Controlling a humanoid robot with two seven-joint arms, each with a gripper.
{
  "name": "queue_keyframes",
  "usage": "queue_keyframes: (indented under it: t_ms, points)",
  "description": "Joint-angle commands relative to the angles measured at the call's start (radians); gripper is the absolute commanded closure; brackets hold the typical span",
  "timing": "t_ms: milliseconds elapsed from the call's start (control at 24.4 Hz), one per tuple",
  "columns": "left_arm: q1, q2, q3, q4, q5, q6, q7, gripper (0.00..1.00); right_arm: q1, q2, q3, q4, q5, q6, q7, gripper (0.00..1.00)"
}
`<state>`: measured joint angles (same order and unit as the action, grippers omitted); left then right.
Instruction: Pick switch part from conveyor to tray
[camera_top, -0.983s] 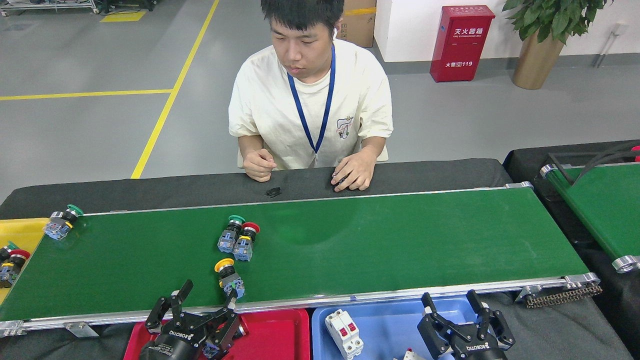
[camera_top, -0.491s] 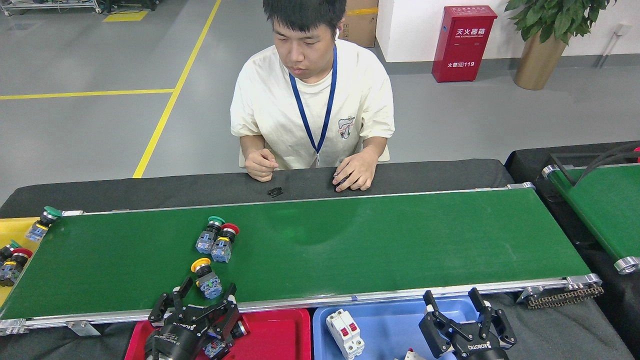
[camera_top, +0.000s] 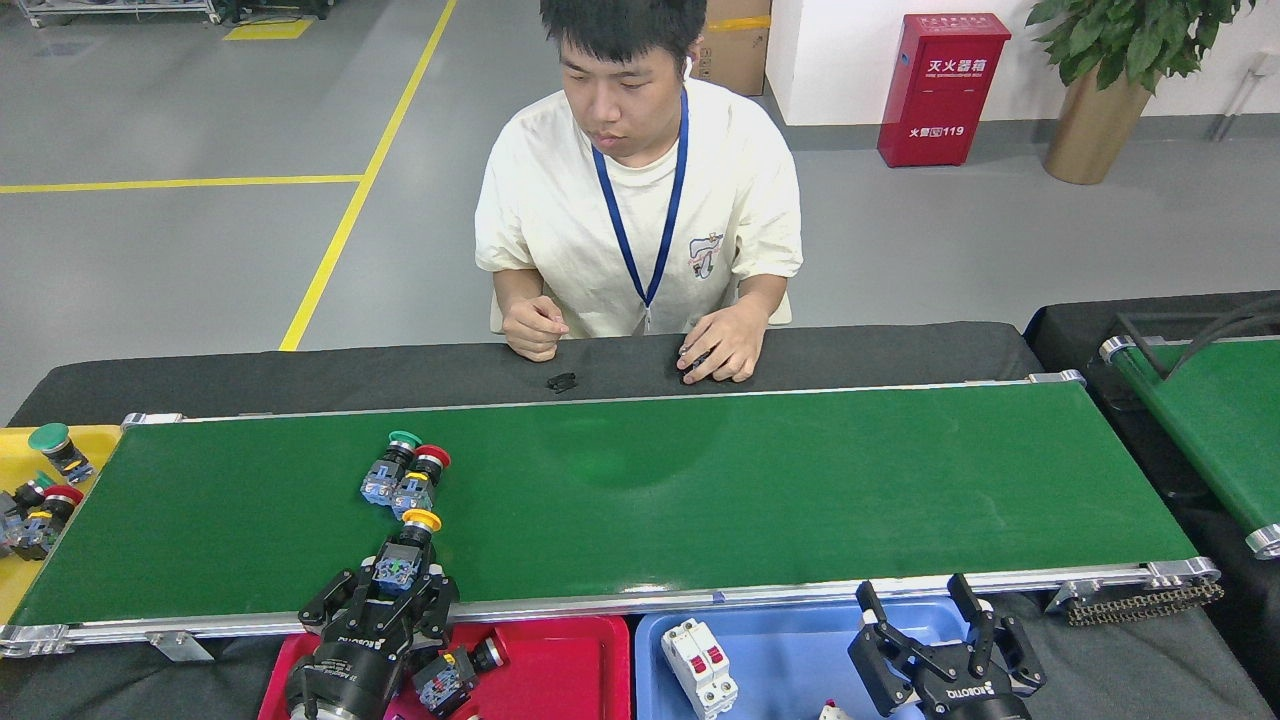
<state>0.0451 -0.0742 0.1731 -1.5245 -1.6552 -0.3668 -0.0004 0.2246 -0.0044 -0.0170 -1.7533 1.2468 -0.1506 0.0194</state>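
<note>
Yellow-capped switch part (camera_top: 408, 548) at the near edge of the conveyor (camera_top: 700, 490), pinched between the fingers of the left gripper (camera_top: 398, 572); its lower body is partly masked by those fingers. Two further switch parts, green-capped (camera_top: 388, 468) and red-capped (camera_top: 420, 480), lie touching each other just beyond it on the belt. The red tray (camera_top: 570, 670) below the near rail holds one switch part (camera_top: 460, 672) and is cut off by the lower frame edge, as is the blue tray (camera_top: 790, 660) with its white circuit breaker (camera_top: 700, 668). The right gripper (camera_top: 925, 605) hangs over the blue tray, fingers spread and empty. The yellow bin (camera_top: 25, 530) at left is only partly visible. A person (camera_top: 640, 200) sits behind the conveyor, hands on the black cloth.
</note>
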Motion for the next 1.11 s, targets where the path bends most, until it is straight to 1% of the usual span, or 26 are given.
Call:
queue_keyframes:
  t_ms: [0, 41, 82, 123, 164, 205, 246, 287, 491, 655, 737, 778, 860, 942, 983, 1065]
  points:
    - [0.041, 0.022, 0.009, -0.086, -0.003, -0.164, 0.014, 0.97, -0.004, -0.006, -0.017, -0.015, -0.003, 0.003, -0.009, 0.01]
    - [0.093, 0.039, 0.022, -0.146, -0.006, -0.287, 0.013, 0.94, -0.004, -0.006, -0.017, -0.015, -0.003, 0.003, -0.009, 0.01]
    - [0.150, 0.045, 0.051, -0.194, -0.005, -0.403, 0.011, 0.87, -0.005, -0.006, -0.017, -0.015, -0.003, 0.002, -0.009, 0.01]
    - [0.202, 0.039, 0.098, -0.233, -0.002, -0.419, 0.011, 0.77, -0.008, -0.006, -0.015, -0.015, -0.003, 0.000, -0.009, 0.01]
    - [0.233, 0.031, 0.141, -0.247, 0.000, -0.419, 0.011, 0.56, -0.011, -0.006, -0.015, -0.014, -0.003, -0.001, -0.009, 0.01]
    - [0.245, 0.022, 0.163, -0.247, 0.000, -0.419, 0.010, 0.31, -0.011, -0.005, -0.015, -0.014, -0.003, -0.001, -0.009, 0.01]
    - [0.249, 0.002, 0.174, -0.247, 0.000, -0.419, 0.010, 0.00, -0.013, -0.005, -0.015, -0.014, -0.003, 0.000, -0.009, 0.01]
    - [0.254, -0.013, 0.181, -0.247, 0.000, -0.419, 0.010, 0.00, -0.013, -0.003, -0.015, -0.015, -0.003, 0.000, -0.009, 0.01]
    - [0.271, -0.019, 0.204, -0.249, 0.020, -0.419, 0.011, 0.00, -0.013, 0.000, -0.015, -0.015, -0.003, 0.003, -0.007, 0.01]
    - [0.271, -0.041, 0.312, -0.253, 0.029, -0.419, 0.014, 0.00, -0.011, -0.005, -0.015, -0.015, -0.001, 0.003, -0.007, 0.01]
    - [0.271, -0.050, 0.390, -0.253, 0.044, -0.419, 0.017, 0.00, -0.011, -0.006, -0.029, -0.015, -0.001, 0.005, -0.007, 0.01]
    - [0.271, -0.048, 0.413, -0.252, 0.052, -0.386, 0.020, 0.00, -0.010, -0.008, -0.037, -0.015, -0.003, 0.005, -0.009, 0.01]
    - [0.271, -0.038, 0.444, -0.250, 0.054, -0.275, 0.045, 0.00, -0.007, -0.008, -0.041, -0.015, -0.003, 0.005, -0.007, 0.01]
    - [0.268, -0.024, 0.450, -0.247, 0.057, -0.216, 0.050, 0.00, -0.007, -0.008, -0.041, -0.015, -0.003, 0.003, -0.009, 0.01]
    - [0.259, -0.013, 0.445, -0.246, 0.057, -0.198, 0.050, 0.00, -0.007, -0.006, -0.041, -0.014, -0.003, 0.003, -0.009, 0.01]
    - [0.249, -0.004, 0.437, -0.233, 0.058, -0.193, 0.048, 0.00, -0.008, -0.008, -0.041, -0.014, -0.003, 0.002, -0.007, 0.01]
